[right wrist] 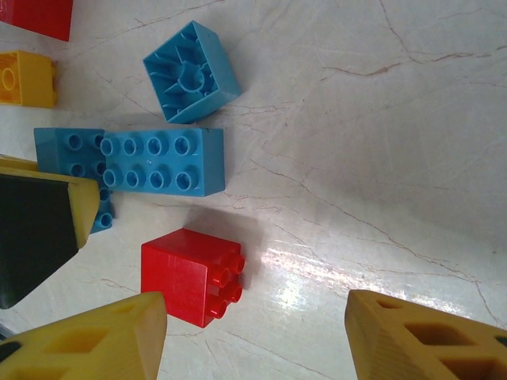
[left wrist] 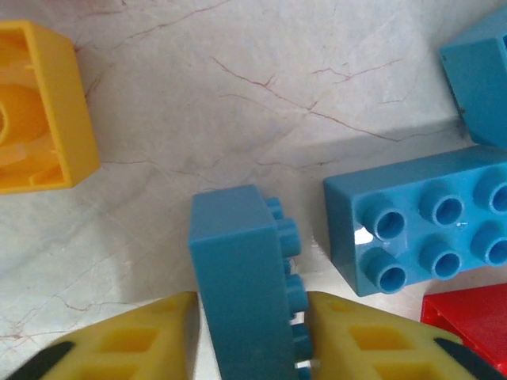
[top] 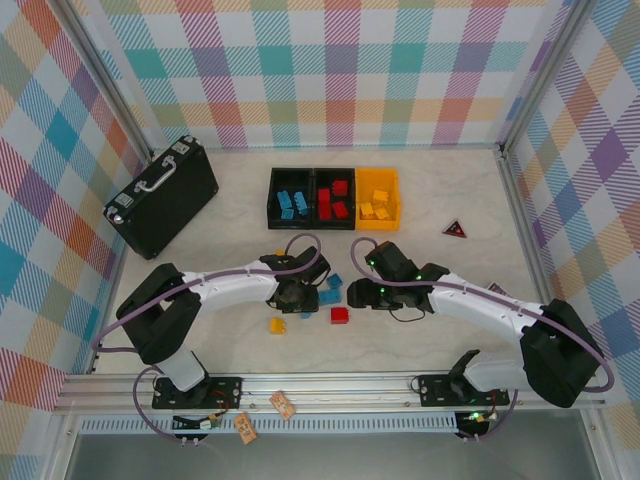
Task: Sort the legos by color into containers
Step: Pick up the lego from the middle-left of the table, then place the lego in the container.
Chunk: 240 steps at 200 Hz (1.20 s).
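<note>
Showing containers sorted: blue legos, red legos, yellow legos.

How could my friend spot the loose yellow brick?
From the row of bins at the back, come forward to the left gripper. The yellow brick lies nearest the front edge, left of the red brick and the blue bricks.

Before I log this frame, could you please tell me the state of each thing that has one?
Left end effector, closing on small blue brick.
Small blue brick, on its side.
Right end effector, open.
Red brick, on its side.
Square blue brick, upside down.
Briefcase, closed.
</note>
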Available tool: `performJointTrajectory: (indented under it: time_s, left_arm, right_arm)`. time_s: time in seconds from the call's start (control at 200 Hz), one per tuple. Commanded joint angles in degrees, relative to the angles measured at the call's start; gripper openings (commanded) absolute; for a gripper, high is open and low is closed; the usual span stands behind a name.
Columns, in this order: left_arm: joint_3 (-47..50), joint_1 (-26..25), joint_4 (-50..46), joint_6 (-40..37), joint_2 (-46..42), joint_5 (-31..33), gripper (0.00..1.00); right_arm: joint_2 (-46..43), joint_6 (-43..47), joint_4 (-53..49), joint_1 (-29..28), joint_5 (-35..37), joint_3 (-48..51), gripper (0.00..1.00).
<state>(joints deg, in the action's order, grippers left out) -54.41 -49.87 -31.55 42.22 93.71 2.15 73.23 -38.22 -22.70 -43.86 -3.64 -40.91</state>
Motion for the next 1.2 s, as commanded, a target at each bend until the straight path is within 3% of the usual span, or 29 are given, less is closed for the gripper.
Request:
performJointTrajectory:
  time_s: [0.0,0.085,0.36,0.785,1.195]
  left_arm:
    - [-1.0,-0.7,-2.8,-0.7,-0.4,1.2,0.3]
    - [-0.8,-0.6,-2.9,-0.7,-1.1,1.8,0.21]
    - [-1.5,-0.3,-5.2,-1.7,-4.1,5.6,0.08]
    - [-8.0,7.4,-10.4,-9.4,-8.8,10.3,0.08]
    - [-23.4,17.8,-11.1,-19.1,-0.1,9.3,0.08]
  right_arm:
    - [0.2,-0.6,1.0,-0.3,0.0,0.2,0.62]
    - [0.4,-0.5,1.5,-0.3,-0.7,0.0,0.62]
    - [-0.4,0.3,5.8,-0.3,-6.5,0.2,0.62]
    - [-1.0,0.1,8.2,-0.2,-8.0,-2.7,0.62]
    - [4.6,1.4,7.1,2.8,-7.5,-12.7,0.62]
